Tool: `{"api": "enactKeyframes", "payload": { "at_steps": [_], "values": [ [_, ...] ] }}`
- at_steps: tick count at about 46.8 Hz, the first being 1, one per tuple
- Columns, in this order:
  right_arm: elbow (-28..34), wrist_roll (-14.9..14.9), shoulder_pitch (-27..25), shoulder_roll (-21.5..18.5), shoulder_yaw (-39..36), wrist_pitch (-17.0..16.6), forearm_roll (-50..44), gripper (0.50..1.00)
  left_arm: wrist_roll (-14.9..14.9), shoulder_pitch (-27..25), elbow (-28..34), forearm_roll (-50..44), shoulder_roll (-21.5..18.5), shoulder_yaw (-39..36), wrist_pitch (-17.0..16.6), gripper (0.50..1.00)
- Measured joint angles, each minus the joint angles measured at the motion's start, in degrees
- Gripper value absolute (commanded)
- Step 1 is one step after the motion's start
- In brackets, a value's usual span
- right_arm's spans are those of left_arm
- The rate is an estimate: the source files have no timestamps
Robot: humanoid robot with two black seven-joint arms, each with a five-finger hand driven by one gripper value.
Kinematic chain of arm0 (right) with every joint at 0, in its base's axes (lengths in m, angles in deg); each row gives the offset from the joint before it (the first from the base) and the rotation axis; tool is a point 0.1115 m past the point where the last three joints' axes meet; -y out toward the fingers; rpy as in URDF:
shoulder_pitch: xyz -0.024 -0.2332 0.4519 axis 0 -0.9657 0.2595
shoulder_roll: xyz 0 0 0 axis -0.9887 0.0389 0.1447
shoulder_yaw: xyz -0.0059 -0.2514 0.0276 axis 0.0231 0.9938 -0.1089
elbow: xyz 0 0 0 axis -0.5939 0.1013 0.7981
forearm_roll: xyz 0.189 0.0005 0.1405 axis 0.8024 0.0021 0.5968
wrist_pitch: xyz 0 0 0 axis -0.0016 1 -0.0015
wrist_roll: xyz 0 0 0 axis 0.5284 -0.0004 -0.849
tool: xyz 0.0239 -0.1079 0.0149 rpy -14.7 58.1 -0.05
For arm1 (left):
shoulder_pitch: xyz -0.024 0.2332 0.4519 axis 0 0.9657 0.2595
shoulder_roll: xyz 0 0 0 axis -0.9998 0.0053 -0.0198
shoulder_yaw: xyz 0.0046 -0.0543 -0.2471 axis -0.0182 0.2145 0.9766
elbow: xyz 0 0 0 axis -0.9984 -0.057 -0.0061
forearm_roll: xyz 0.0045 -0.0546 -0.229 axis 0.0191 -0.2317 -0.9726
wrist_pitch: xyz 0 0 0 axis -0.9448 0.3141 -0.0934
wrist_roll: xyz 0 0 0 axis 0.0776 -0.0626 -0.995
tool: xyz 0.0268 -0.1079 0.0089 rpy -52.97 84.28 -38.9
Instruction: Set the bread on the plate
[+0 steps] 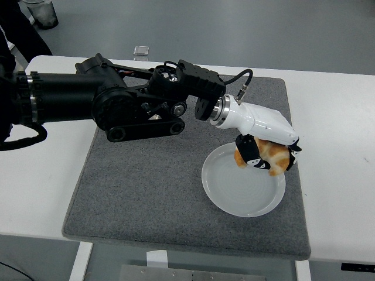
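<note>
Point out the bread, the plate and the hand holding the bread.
bread (274,153): head view, on its golden crust between the fingers.
plate (234,196): head view, on the bare inner surface.
left hand (263,146): head view, at the middle of the hand over the bread.

Bread (270,154): showing golden-brown crust with paler cream patches, over the plate's far rim. Plate (234,190): appearing plain pale grey-white. Mat (146,187) under the plate: showing speckled dark grey. Table (41,181) around the plate: showing white. Left hand (262,151): wearing a white shell with black fingers (247,153).
</note>
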Motion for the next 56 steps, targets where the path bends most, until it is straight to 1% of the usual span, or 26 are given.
{"api": "enactKeyframes", "payload": {
  "at_steps": [11,17,34,56],
  "values": [
    [0.0,0.0,0.0,0.0,0.0,0.0,0.0,0.952,0.2,3.6,-1.4,2.1,0.1,-0.3,0.0,0.5],
    [0.0,0.0,0.0,0.0,0.0,0.0,0.0,0.952,0.3,4.6,-1.7,2.4,0.9,-0.4,0.0,0.5],
    [0.0,0.0,0.0,0.0,0.0,0.0,0.0,0.954,0.4,7.4,-2.6,4.7,1.1,-1.9,0.1,0.5],
    [0.0,0.0,0.0,0.0,0.0,0.0,0.0,0.952,0.5,8.3,-3.6,6.3,1.1,-3.5,0.0,0.5]
  ]
}}
